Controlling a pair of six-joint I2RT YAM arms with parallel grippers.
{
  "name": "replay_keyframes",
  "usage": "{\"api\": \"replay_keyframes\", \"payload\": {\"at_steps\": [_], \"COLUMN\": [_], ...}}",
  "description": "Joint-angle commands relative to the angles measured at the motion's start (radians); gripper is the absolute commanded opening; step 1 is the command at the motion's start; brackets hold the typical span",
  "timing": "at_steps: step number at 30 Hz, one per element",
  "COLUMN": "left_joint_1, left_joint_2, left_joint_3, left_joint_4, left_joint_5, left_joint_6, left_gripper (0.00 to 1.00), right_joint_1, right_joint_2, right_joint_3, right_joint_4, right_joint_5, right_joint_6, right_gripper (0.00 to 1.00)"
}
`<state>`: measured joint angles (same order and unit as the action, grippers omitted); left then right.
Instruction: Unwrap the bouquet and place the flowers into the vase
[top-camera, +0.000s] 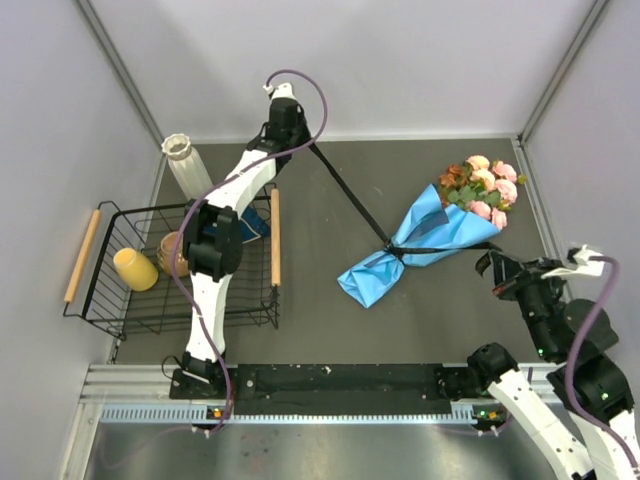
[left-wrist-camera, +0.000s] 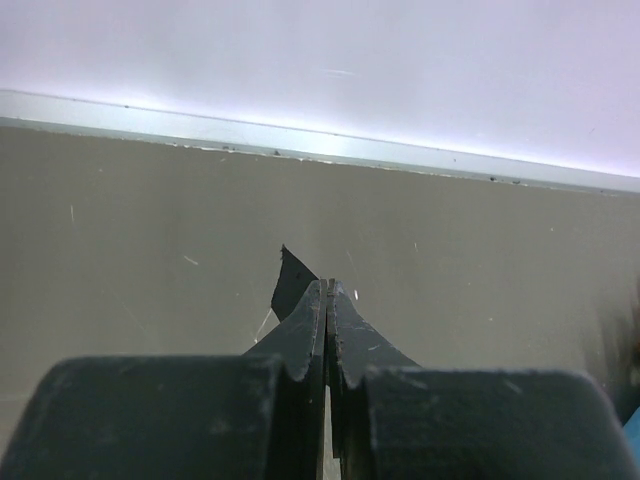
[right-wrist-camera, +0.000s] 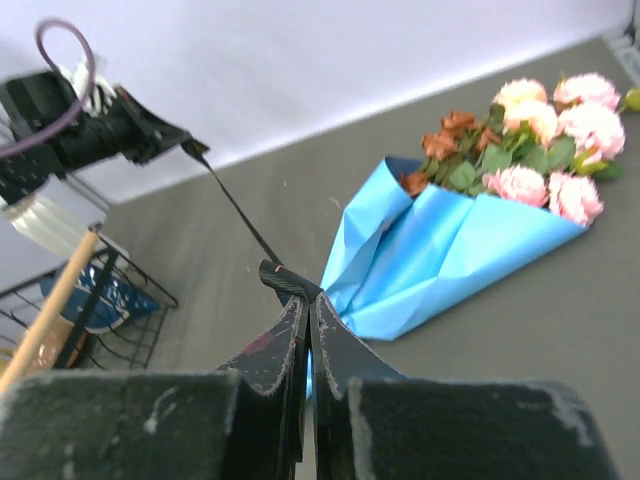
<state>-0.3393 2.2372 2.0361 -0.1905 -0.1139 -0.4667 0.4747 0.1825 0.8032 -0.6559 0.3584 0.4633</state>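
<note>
The bouquet lies on the table, its blue paper (top-camera: 420, 240) (right-wrist-camera: 440, 250) wrapped round pink, peach and rust flowers (top-camera: 485, 185) (right-wrist-camera: 530, 130). A black ribbon (top-camera: 350, 195) (right-wrist-camera: 235, 205) runs taut from the wrap's waist to my left gripper (top-camera: 304, 143) (left-wrist-camera: 327, 286), which is shut on its end near the back wall. A second length of ribbon leads right to my right gripper (top-camera: 490, 262) (right-wrist-camera: 308, 298), shut on that end (right-wrist-camera: 285, 280). The white ribbed vase (top-camera: 188, 165) (right-wrist-camera: 35, 220) stands upright at the back left.
A black wire basket (top-camera: 100, 305) with wooden handles sits at the left, holding a yellow cup (top-camera: 135, 268), a brown bowl (top-camera: 170, 250) and a blue item (top-camera: 252, 225). The left arm reaches over it. Walls close in at the back and sides.
</note>
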Motion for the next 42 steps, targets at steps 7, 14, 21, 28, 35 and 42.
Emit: {"api": "replay_keyframes", "payload": {"at_steps": [7,14,21,28,35,42], "left_joint_1": [0.036,0.036,0.036,0.036,0.004,-0.04], "left_joint_2": [0.035,0.033,-0.001,-0.079,-0.125,-0.2], "left_joint_3": [0.09,0.09,0.105,0.142,0.056,-0.037], "left_joint_4": [0.066,0.062,0.063,0.042,0.005,-0.115], "left_joint_5": [-0.02,-0.012,-0.023,-0.02,0.22,0.276], "left_joint_6": [0.037,0.037,0.059,0.088,0.016,0.065], "left_gripper": [0.0,0.0,0.0,0.0,0.0,0.22], "right_joint_1": [-0.004,-0.004,-0.002,-0.004,-0.004,-0.002], "right_joint_2": [-0.009,0.008,-0.005,-0.029,0.011,0.167], "right_joint_3": [0.186,0.289,0.281,0.284,0.222,0.033], "right_joint_4": [0.032,0.009,-0.039,-0.073,-0.086,0.025], "right_joint_5": [0.071,0.122,0.122,0.103,-0.214,-0.781], "right_joint_6": [-0.09,-0.181,-0.16,-0.144,-0.086,-0.032], "right_gripper": [0.0,0.0,0.0,0.0,0.0,0.0]}}
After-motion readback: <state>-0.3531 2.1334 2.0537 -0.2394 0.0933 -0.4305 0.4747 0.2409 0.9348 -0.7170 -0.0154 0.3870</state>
